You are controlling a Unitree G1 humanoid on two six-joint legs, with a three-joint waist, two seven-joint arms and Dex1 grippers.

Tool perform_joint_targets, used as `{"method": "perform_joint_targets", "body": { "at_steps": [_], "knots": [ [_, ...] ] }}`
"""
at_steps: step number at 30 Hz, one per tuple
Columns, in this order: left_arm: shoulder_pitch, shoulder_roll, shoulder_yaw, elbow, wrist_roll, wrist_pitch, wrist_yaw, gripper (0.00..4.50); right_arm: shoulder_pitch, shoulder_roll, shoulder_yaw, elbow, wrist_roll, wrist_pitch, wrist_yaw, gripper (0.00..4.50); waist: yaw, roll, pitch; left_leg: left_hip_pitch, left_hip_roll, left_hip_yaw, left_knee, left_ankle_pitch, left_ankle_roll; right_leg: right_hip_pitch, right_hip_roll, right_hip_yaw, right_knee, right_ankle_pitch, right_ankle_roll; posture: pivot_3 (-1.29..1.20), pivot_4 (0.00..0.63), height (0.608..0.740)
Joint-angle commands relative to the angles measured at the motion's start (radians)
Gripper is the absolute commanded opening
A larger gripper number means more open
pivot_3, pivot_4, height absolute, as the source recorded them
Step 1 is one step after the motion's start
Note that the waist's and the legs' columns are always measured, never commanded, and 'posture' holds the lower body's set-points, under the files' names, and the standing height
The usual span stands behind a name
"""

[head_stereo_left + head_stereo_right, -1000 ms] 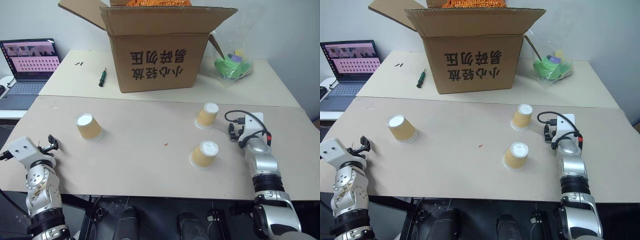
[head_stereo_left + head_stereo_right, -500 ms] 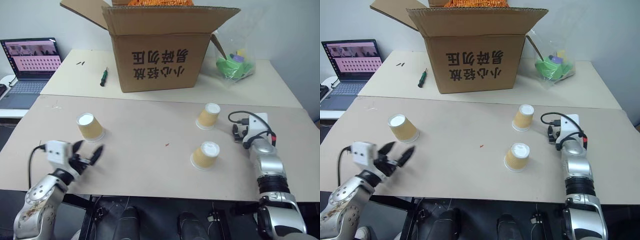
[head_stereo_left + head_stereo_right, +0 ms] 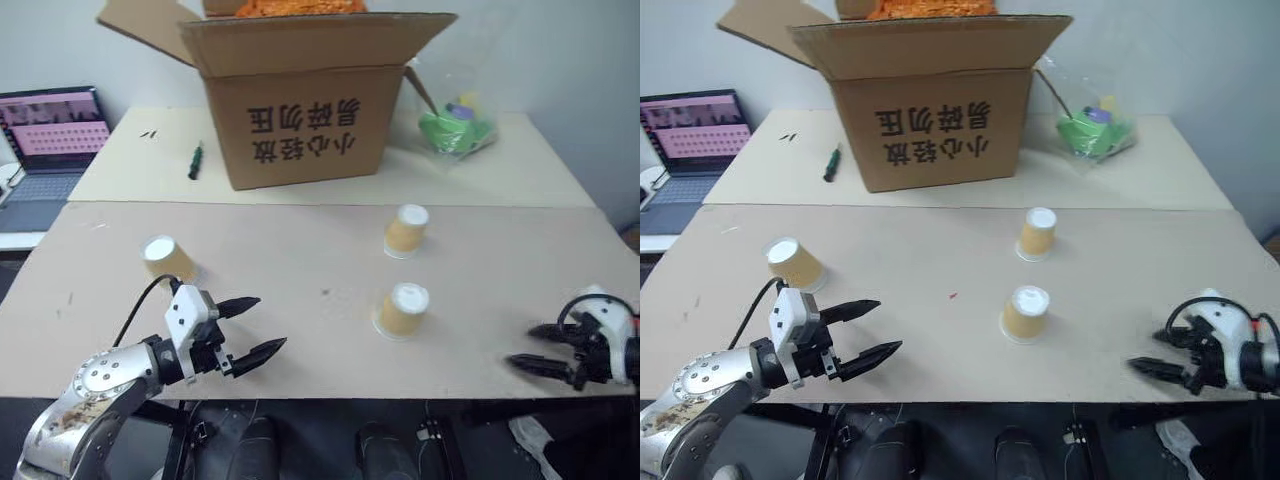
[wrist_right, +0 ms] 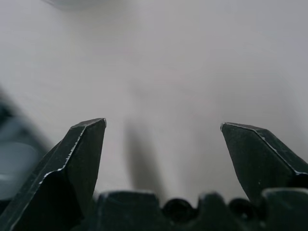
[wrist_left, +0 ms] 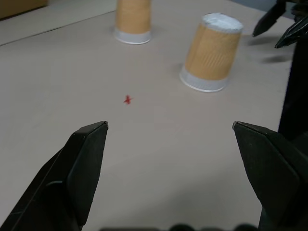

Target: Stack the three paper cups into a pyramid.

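1. Three paper cups sit upside down and well apart on the tan table [image 3: 300, 240], none yet stacked: the left cup [image 3: 165, 259] near the robot's left side, the far cup [image 3: 406, 230] toward the cardboard box [image 3: 310, 100], and the near cup [image 3: 402, 310] just in front of it.

2. The left gripper [image 3: 248, 327] hovers over the table's front edge with its two black fingers spread wide and empty, pointing across toward the near cup, as the left wrist view confirms [image 5: 211, 53].

3. The right gripper [image 3: 1165, 352] hangs at the table's right front corner, fingers likewise spread with nothing between them, aimed inward toward the cups.

4. The step in hand appears to be the first approach: no cup is gripped and the pyramid's base is not formed.

5. To do it well, the two right-hand cups probably want to be brought side by side, rims down and touching, before anything goes on top.

6. A grasp should close around a cup's ribbed wall, gently, since thin paper is likely to crush or skid under a hard pinch.

7. The left cup is the likely topper; it should be set level across both white bases.

8. A screwdriver [image 3: 193, 160], laptop [image 3: 50, 125] and a plastic bag [image 3: 455, 125] lie behind, clear of the work.
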State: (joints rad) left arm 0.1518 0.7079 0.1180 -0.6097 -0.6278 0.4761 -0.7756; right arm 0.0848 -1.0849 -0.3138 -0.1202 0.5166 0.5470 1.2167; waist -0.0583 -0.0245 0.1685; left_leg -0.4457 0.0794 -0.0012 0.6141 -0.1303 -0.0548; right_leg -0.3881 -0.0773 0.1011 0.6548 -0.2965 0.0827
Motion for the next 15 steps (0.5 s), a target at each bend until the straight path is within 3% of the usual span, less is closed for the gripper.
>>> {"method": "perform_joint_targets", "body": {
  "at_steps": [1, 6, 10, 15],
  "knots": [
    [-0.001, -0.004, -0.011, 0.0, 0.015, -0.034, -0.027, 4.43, -0.088, 0.01, 0.043, -0.157, 0.048, 0.053, -0.038, 4.5, -0.002, -0.002, 0.001, 0.001, 0.0, 0.0, 0.0, 0.0, -0.001, 0.001, 0.0, 0.0, 0.0, 0.0, 0.0, 0.0, 0.15, 0.7],
    [-0.038, -0.006, -0.014, 0.01, 0.023, -0.028, -0.021, 4.43, -0.201, 0.084, 0.134, -0.278, 0.076, 0.122, -0.127, 4.5, 0.018, -0.006, 0.003, 0.003, 0.0, -0.001, 0.001, -0.002, -0.005, -0.001, 0.0, -0.001, -0.002, 0.0, -0.001, 0.0, 0.15, 0.7],
    [-0.092, 0.003, -0.008, -0.002, 0.001, 0.022, -0.001, 4.43, -0.27, 0.131, 0.203, -0.299, 0.053, 0.129, -0.179, 4.5, 0.046, -0.006, 0.002, -0.006, -0.001, -0.001, 0.0, -0.002, -0.002, -0.001, 0.0, -0.001, -0.008, 0.004, -0.005, 0.0, 0.15, 0.7],
    [-0.139, 0.008, 0.0, -0.009, -0.02, 0.069, 0.016, 4.43, -0.333, 0.175, 0.254, -0.297, 0.052, 0.132, -0.209, 4.5, 0.047, -0.006, 0.002, -0.01, -0.001, -0.002, -0.001, -0.002, -0.002, -0.004, 0.0, -0.002, -0.007, 0.007, 0.001, 0.0, 0.15, 0.7]
  ]
}}
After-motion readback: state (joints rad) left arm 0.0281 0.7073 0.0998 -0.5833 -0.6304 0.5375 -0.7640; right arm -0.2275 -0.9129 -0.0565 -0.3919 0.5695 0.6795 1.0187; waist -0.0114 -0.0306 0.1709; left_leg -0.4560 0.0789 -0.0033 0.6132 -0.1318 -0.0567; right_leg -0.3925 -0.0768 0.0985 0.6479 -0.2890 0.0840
